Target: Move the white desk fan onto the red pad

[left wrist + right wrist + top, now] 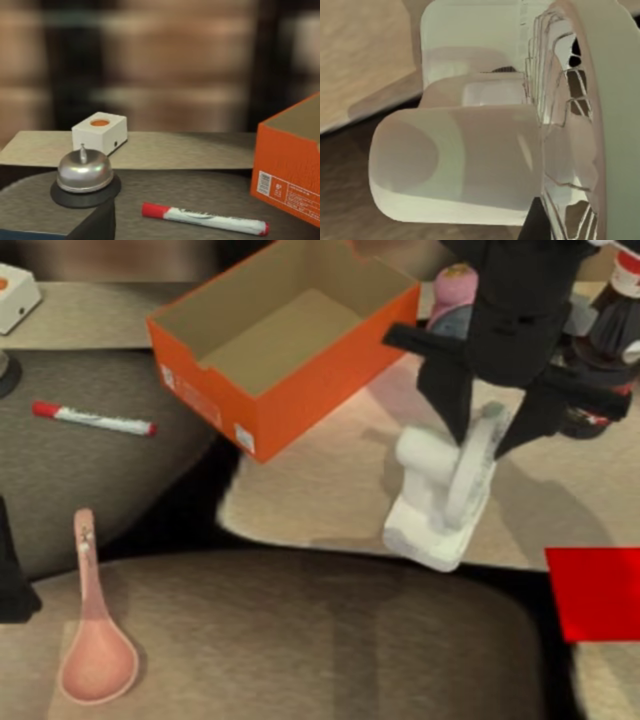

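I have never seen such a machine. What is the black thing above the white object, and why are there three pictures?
This is a simulated table robot with two arms. One picture looks down from above; the other two come from cameras on the wrists. The black thing is the right gripper, its fingers on either side of the round head of the white desk fan, seen close up in the right wrist view. Whether they grip it I cannot tell. The red pad lies at the table's right edge. The left arm is parked at the left edge. Also there: an orange box, a marker, a pink spoon, a bell.
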You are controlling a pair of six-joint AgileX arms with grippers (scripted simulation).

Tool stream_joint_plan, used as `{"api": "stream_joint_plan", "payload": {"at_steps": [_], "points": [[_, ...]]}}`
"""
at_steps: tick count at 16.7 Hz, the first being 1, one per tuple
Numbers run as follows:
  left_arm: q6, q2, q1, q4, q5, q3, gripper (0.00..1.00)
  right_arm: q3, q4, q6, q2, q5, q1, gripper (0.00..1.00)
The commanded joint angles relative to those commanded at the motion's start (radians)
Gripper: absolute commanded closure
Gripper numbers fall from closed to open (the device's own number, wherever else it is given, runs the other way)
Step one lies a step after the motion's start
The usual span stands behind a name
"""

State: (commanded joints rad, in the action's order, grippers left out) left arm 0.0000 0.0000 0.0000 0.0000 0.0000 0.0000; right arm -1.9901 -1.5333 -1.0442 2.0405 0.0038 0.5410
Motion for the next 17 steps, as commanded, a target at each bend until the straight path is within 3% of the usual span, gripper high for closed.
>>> {"api": "stream_joint_plan", "payload": {"at_steps": [9,12,17], "points": [[0.0,0.0,0.0,0.0,0.0,0.0,0.0,0.525,0.137,-0.652,-0.4,-0.003,-0.251,1.0],[0.0,0.0,0.0,0.0,0.0,0.0,0.0,0.626,0.163,-0.754,-0.478,-0.002,-0.3,1.0],[0.0,0.0,0.0,0.0,0.0,0.0,0.0,0.639,0.165,-0.769,-0.487,-0.002,-0.304,1.0]]}}
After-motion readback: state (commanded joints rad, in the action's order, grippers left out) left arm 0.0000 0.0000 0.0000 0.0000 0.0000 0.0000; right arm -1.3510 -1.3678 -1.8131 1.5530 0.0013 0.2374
